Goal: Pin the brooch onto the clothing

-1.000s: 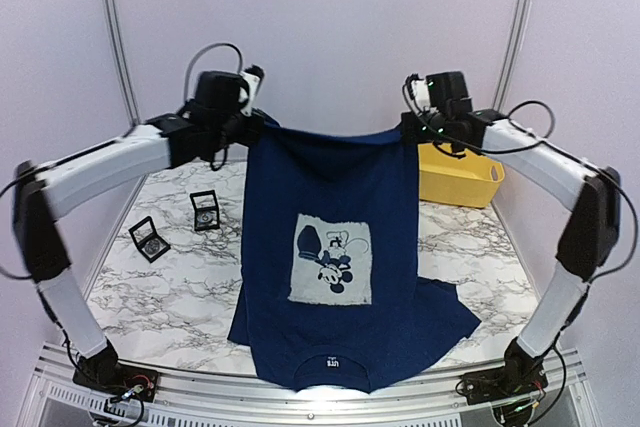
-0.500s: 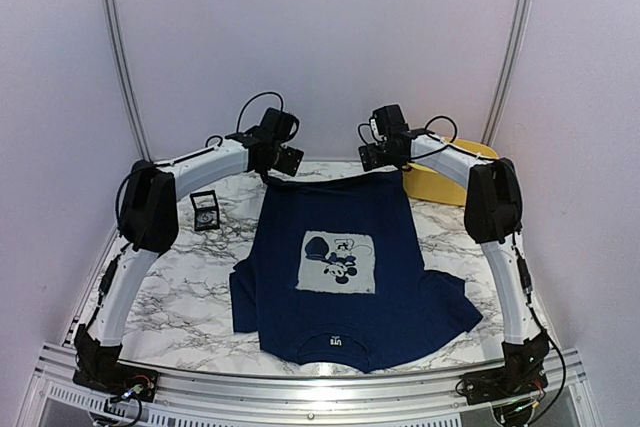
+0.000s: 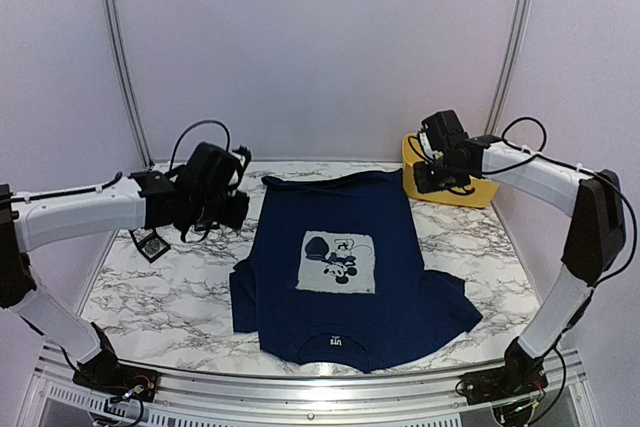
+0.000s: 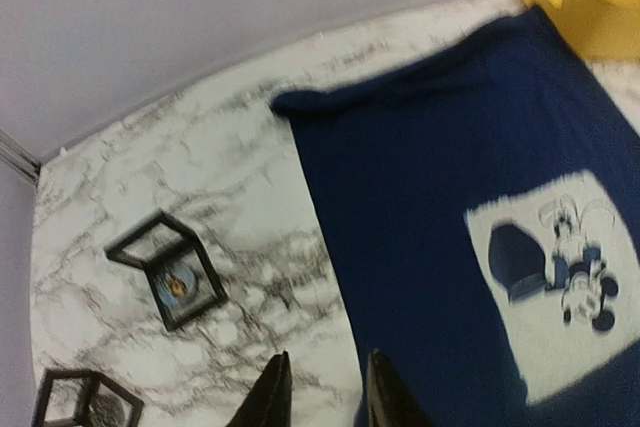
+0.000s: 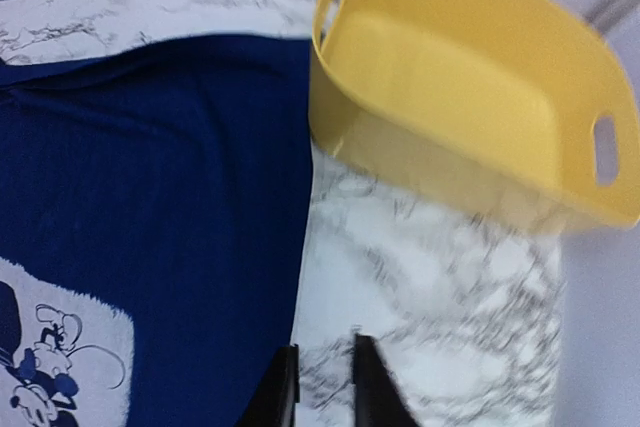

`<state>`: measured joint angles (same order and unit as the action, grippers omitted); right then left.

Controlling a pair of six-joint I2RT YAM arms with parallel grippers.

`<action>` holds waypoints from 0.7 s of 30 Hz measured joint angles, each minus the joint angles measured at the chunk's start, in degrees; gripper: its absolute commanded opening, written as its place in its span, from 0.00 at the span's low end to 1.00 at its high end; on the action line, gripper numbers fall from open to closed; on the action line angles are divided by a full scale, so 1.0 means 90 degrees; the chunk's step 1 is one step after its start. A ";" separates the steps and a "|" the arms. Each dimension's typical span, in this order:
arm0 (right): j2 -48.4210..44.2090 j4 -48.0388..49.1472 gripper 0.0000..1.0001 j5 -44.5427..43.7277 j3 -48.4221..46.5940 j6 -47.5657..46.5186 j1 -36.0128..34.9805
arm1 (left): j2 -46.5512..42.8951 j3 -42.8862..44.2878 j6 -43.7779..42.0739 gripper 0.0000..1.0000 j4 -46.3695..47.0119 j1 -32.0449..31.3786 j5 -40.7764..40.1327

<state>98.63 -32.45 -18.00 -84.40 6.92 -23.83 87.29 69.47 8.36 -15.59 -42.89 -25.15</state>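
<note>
Navy shirt, one; black boxes, two

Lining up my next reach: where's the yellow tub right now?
Top view: the yellow tub sits at the table's far right, beside the T-shirt's far right corner.

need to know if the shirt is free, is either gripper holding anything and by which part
Nothing is held. The left gripper and the right gripper both have jaws apart with nothing between, and the T-shirt lies flat on the table.
</note>
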 measured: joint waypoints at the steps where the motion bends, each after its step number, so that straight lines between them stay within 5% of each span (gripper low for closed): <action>1: -0.0231 -0.0080 0.00 0.0041 0.0454 0.0168 0.0000 | -0.0187 -0.0505 0.0158 0.19 -0.0012 -0.0175 0.0061; 4: -0.0527 -0.0236 0.00 0.0233 0.1545 0.0595 0.0000 | -0.0321 -0.1545 0.0551 0.11 -0.0163 -0.0568 0.0301; 8: -0.0529 -0.0474 0.00 0.0347 0.2674 0.1144 -0.0002 | -0.0080 -0.2108 0.0869 0.13 -0.0335 -0.0872 0.0515; 21: -0.0534 -0.0729 0.00 0.0498 0.3546 0.2118 0.0017 | 0.0986 -0.2242 0.1503 0.10 -0.0265 -0.1217 0.0474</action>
<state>93.82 -39.00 -13.52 -52.49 25.98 -23.68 96.16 49.30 21.89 -17.98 -53.84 -20.88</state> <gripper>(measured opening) 0.001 0.125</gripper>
